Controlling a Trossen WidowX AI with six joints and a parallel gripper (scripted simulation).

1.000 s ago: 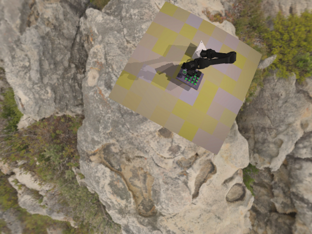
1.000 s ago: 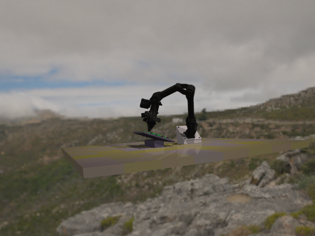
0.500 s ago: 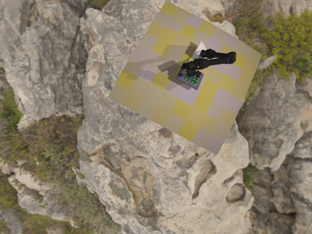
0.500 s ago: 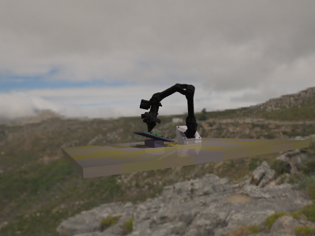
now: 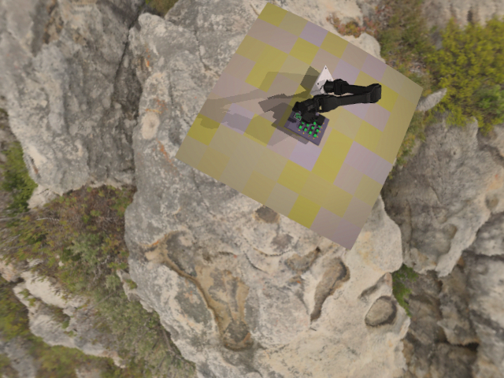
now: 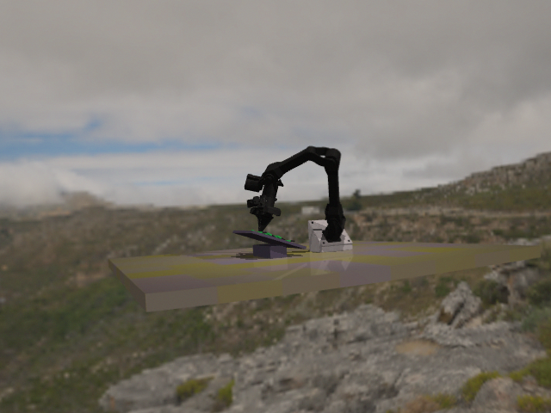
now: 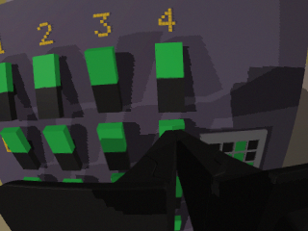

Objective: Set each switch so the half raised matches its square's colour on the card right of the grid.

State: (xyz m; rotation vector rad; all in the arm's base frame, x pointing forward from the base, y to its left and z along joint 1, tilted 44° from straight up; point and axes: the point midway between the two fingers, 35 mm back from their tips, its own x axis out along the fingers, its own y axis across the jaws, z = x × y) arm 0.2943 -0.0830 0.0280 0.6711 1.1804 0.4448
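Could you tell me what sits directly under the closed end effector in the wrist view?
The shut end effector covers column 4's second-row switch; only a green sliver shows. Lower switches are hidden; the card peeks out beside it.

Your three cameras: two far, one close.
Top looks steeply down from high up; exterior watches level, sideways, distant; both share the yellow-and-mauve chequered tabletop [image 5: 244, 171]; wrist hugs the switches.

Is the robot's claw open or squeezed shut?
Shut. In the wrist view the claw has its two dark fingers pressed into one point, with nothing between them, above the panel by column 4's switches.
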